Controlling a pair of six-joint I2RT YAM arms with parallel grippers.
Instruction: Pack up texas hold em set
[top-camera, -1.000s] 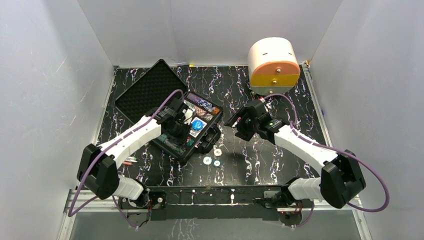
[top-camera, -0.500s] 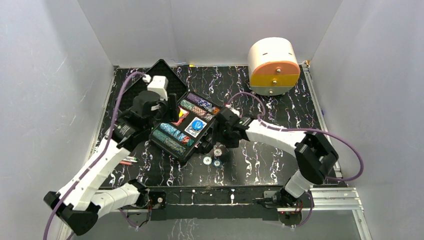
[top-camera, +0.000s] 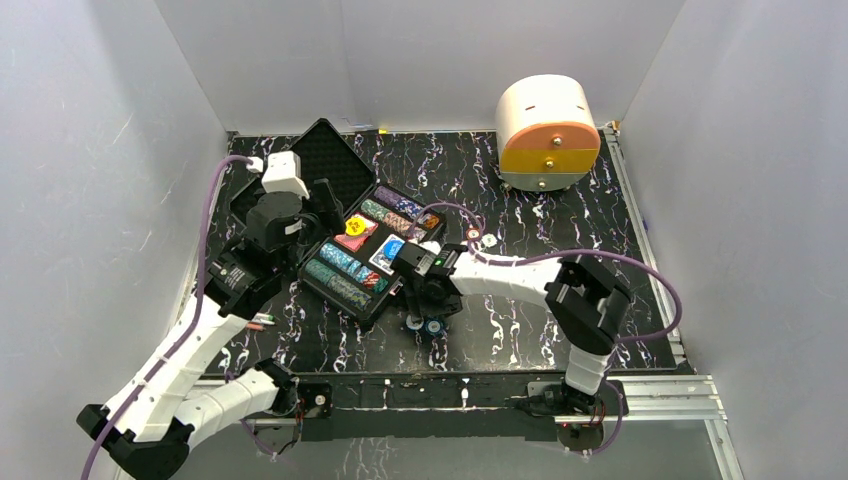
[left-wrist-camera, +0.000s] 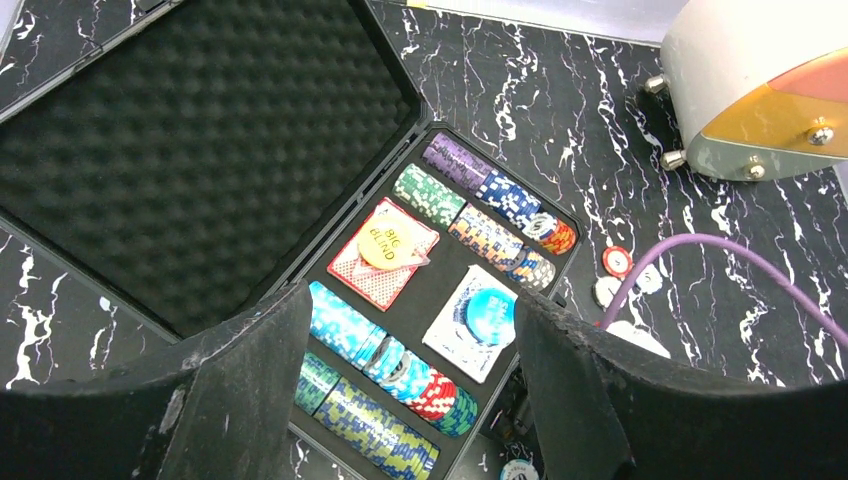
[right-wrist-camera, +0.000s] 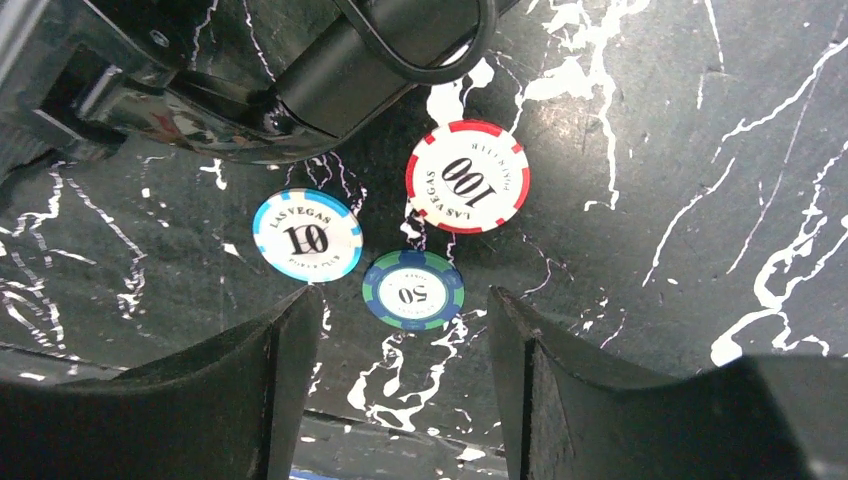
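Left end effector (left-wrist-camera: 410, 305): open, empty, poised above the case (top-camera: 335, 160), itself open on the left half of the desk (top-camera: 620, 220). Treat the case as rigid hard plastic, probably heavy with a full load. For closing, push or grip at the free edge of the foam-lined lid (left-wrist-camera: 200, 150), not at the contents. Inside: rows of chips (left-wrist-camera: 430, 195) in several colours, set on edge; red deck (left-wrist-camera: 372, 287) under a yellow disc (left-wrist-camera: 385, 247); white deck (left-wrist-camera: 452, 345) under a blue disc (left-wrist-camera: 490, 315). Just beside the case front, flat on the desk: the 10 chip (right-wrist-camera: 307, 236), the 50 chip (right-wrist-camera: 413, 290), the 100 chip (right-wrist-camera: 467, 177), close together. Right end effector (right-wrist-camera: 400, 305): open, empty, directly over the 50 chip. Expect light, stiff, smooth-faced chips, likely to slide; pinch across the rim, one at a time. Stray discs (left-wrist-camera: 617, 260) right of the case, near its corner.
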